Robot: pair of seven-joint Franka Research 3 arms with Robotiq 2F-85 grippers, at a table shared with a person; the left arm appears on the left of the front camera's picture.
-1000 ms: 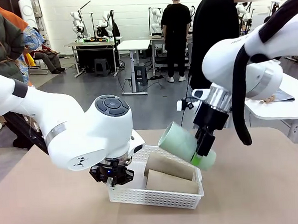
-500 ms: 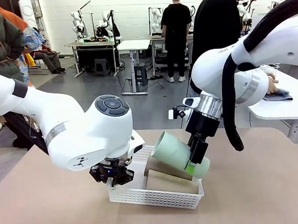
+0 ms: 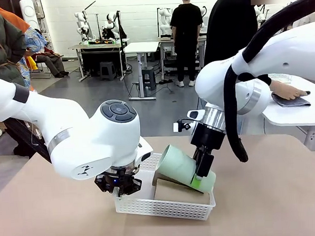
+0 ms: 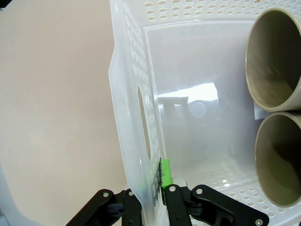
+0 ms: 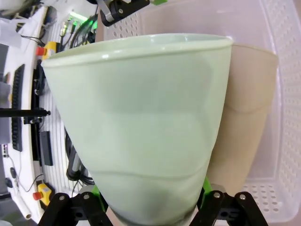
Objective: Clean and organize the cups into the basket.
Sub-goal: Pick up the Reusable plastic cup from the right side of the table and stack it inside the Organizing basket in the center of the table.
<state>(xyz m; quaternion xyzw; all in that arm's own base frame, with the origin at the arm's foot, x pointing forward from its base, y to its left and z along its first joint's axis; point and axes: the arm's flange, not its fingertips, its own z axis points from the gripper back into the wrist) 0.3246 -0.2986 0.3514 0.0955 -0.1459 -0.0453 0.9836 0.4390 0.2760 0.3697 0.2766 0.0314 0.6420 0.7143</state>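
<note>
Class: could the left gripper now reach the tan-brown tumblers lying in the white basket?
Probably not: the left gripper is shut on the white perforated basket's wall, and the right gripper holds a pale mint tumbler over the tan-brown tumblers.

No legible text, label, brand, number or sign on anything.

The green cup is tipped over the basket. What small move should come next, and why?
Probably lower the mint green cup a little into the basket before releasing: the right gripper holds it tilted over two tan cups lying inside, while the left gripper pinches the basket's wall.
</note>
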